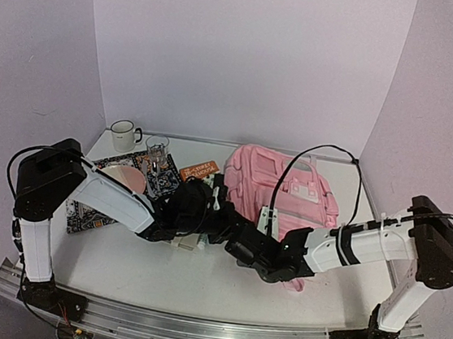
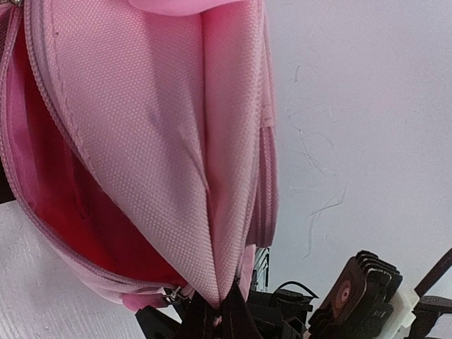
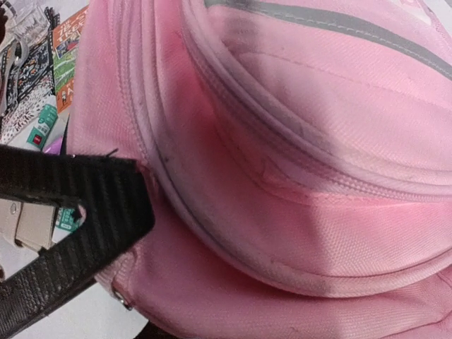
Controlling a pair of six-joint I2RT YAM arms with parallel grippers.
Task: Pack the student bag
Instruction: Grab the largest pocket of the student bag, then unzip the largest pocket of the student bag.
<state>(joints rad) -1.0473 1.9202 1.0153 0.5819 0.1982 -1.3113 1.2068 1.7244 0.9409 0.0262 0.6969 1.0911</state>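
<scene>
1. One large thing dominates: the student bag (image 1: 278,184) lies at the back right of the table (image 1: 197,285), its near-left edge turned toward both arms. In the left wrist view a zip pocket gapes open, and the part of its darker pink lining that shows has nothing on it.
2. Several loose things lie outside the bag to its left: a patterned placemat (image 1: 158,176), an orange card (image 1: 198,169), a pink dish (image 1: 127,178), a white mug (image 1: 122,135) and a glass (image 1: 157,150). By my reading the packing has barely begun; the opening is only being prepared, and all the loading remains.
3. The left gripper (image 2: 215,314) sits at the mouth of the pocket, its jaws nearly closed and pinching a fold of the bag's fabric, which rises taut from them. A zip pull (image 2: 173,295) hangs just beside.
4. The right gripper (image 1: 239,238) is at the bag's near edge. In its wrist view one dark finger (image 3: 85,205) touches the seam, but I cannot tell how wide the jaws stand or whether they hold anything.
</scene>
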